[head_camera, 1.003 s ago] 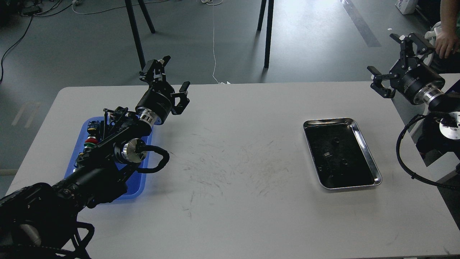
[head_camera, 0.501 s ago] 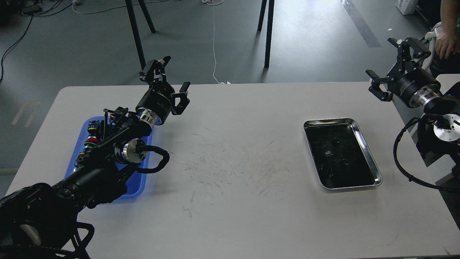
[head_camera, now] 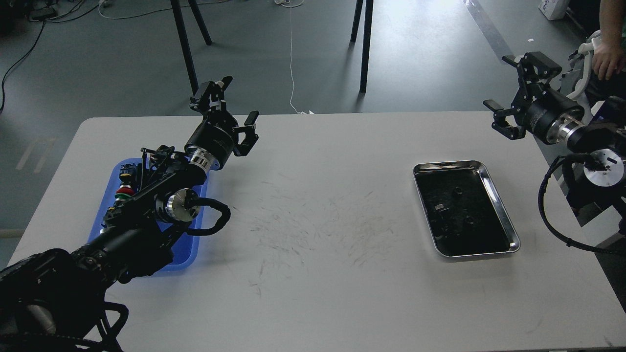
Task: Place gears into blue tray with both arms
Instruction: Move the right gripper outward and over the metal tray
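The blue tray (head_camera: 191,238) lies at the table's left, mostly covered by my left arm. My left gripper (head_camera: 230,105) hangs open above the table's far left edge, past the tray's far end, with nothing between its fingers. Small dark gears (head_camera: 458,190) sit on the dark floor of the steel tray (head_camera: 503,217) at the right; their detail is too small to make out. My right gripper (head_camera: 511,93) is open and empty, up beyond the table's far right corner, well above and behind the steel tray.
The white table (head_camera: 318,274) has scuff marks across its middle. A person's hand (head_camera: 605,58) is at the top right, close to my right arm. Stand legs (head_camera: 364,44) rise from the floor behind the table.
My right gripper has moved left and slightly down, still open. My left arm has stayed still.
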`<move>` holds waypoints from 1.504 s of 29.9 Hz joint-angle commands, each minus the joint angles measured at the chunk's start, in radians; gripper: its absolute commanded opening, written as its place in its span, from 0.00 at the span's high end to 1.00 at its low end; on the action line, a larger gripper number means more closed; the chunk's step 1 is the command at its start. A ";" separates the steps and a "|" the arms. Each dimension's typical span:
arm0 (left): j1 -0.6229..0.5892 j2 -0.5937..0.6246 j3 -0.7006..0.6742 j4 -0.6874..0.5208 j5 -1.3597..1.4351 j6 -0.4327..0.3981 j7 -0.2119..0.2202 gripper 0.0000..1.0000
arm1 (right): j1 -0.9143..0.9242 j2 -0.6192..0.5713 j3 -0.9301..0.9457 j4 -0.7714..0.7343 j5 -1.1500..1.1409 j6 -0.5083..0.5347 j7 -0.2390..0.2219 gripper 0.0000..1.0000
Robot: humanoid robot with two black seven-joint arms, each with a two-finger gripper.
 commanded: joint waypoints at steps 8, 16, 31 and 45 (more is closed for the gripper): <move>0.006 0.002 0.000 -0.004 0.000 0.000 0.000 0.02 | 0.009 -0.005 -0.015 0.013 -0.258 0.013 0.002 0.02; 0.008 0.002 0.000 -0.004 0.000 -0.002 0.000 0.02 | 0.012 -0.052 -0.017 0.053 -0.411 0.043 0.000 0.02; 0.009 0.003 0.000 -0.004 0.000 -0.003 0.000 0.02 | 0.013 -0.074 -0.061 0.056 -0.420 0.079 -0.003 0.02; 0.020 0.005 0.000 -0.004 0.000 -0.006 0.000 0.02 | 0.071 -0.072 -0.258 0.059 -0.578 0.094 0.042 0.02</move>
